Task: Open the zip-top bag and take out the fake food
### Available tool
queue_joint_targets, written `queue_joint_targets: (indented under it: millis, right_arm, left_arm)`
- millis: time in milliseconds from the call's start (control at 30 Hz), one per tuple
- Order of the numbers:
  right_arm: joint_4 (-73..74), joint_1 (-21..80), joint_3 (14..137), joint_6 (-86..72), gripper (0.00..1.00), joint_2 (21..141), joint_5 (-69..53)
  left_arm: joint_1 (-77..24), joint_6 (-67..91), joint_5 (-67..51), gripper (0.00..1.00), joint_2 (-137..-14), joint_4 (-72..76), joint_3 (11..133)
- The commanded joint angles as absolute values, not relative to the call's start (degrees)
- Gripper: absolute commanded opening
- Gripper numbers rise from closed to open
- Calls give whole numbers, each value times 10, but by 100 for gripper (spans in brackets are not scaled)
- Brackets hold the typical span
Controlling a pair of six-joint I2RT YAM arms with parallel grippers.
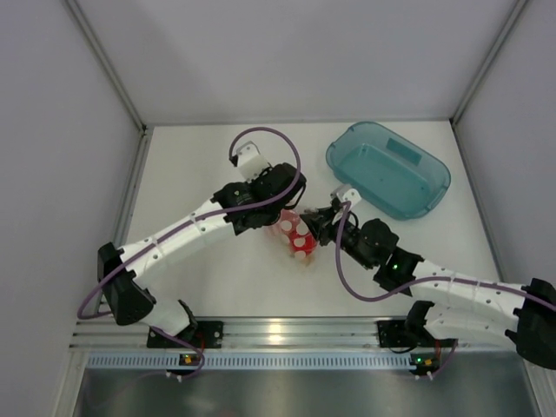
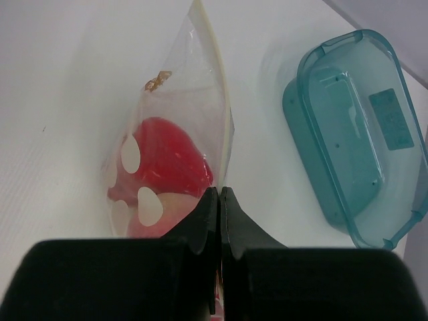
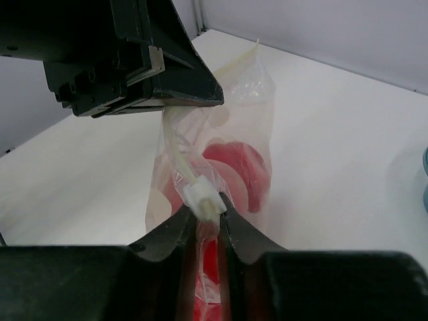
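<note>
Nothing here carries writing I can read. The teal tub point(image 2: 334, 167) has a small rectangular label point(image 2: 391, 120) on its side wall, but the print is too faint to make out. The zip-top bag point(image 2: 194, 87) bears only white dots point(image 2: 131, 155), no brand.

My left hand point(image 2: 219, 194) is closed tight, its fingers pressed together on the edge of the bag. From the right wrist it point(image 3: 215, 100) shows pinching the top strip from above.

My right hand point(image 3: 210, 212) is nearly closed, leaving only a thin gap. It grips the same top edge with the white slider point(image 3: 202, 196) sitting right at my fingertips.

The bag hangs between my two hands near the middle of the tabletop point(image 1: 217, 278), just beside the tub and apart from it. The fake food point(image 2: 167, 154) is inside the bag, as red pieces with a paler one below.
</note>
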State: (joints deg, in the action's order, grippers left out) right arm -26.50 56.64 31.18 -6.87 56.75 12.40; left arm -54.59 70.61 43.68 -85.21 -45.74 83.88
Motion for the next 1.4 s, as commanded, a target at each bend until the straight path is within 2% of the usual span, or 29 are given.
queue_joint_targets:
  millis: [0, 33, 133, 200, 267, 300, 333, 367, 467, 533, 633, 667, 733, 800, 867, 900, 1000, 1233, 1367]
  right_arm:
    - [-323, 577, 332, -53, 13, 577, 121]
    - [-324, 577, 332, -51, 7, 579, 112]
    - [-326, 577, 321, -48, 0, 570, 105]
    - [-317, 578, 316, -42, 0, 560, 99]
    - [-278, 578, 318, -31, 0, 541, 88]
    - [-263, 577, 320, -26, 0, 532, 84]
    - [-249, 578, 323, -18, 0, 516, 77]
    - [-211, 578, 326, -13, 0, 509, 76]
    - [-148, 578, 344, -5, 0, 480, 73]
    - [-75, 577, 369, -4, 0, 463, 62]
    - [19, 577, 394, 18, 0, 446, 44]
    - [35, 577, 402, 20, 0, 440, 40]
    - [56, 577, 403, 23, 0, 418, 29]
    - [68, 576, 403, 23, 0, 400, 14]
    - [79, 577, 407, 24, 0, 392, 9]
    - [84, 577, 408, 24, 0, 387, 5]
    - [114, 577, 418, 31, 0, 382, 0]
    - [134, 576, 426, 34, 0, 368, -41]
    - [128, 577, 430, 39, 0, 378, -68]
  left_arm:
    - [-548, 711, 425, 0, -828, -448, 841]
    - [-548, 708, 424, 0, -828, -448, 842]
    - [-548, 685, 431, 0, -824, -446, 845]
    - [-548, 667, 444, 3, -818, -442, 849]
    - [-546, 597, 444, 26, -817, -428, 853]
    - [-545, 579, 448, 47, -816, -425, 863]
    - [-545, 532, 446, 61, -812, -416, 865]
    - [-545, 510, 445, 81, -809, -404, 864]
    - [-542, 392, 409, 98, -781, -334, 851]
    - [-541, 275, 360, 98, -749, -237, 814]
    - [-528, 158, 207, 98, -702, -146, 747]
    - [-510, 142, 91, 98, -693, -109, 735]
    - [-491, 110, 7, 95, -652, -57, 681]
    - [-473, 78, -131, 95, -606, 30, 616]
    - [-471, 55, -209, 96, -583, 81, 572]
    - [-471, 43, -279, 96, -572, 84, 567]
    - [-471, -11, -382, 95, -580, 73, 567]
    - [-471, -55, -487, 85, -636, 24, 613]
    - [-473, -41, -501, 81, -677, 24, 642]
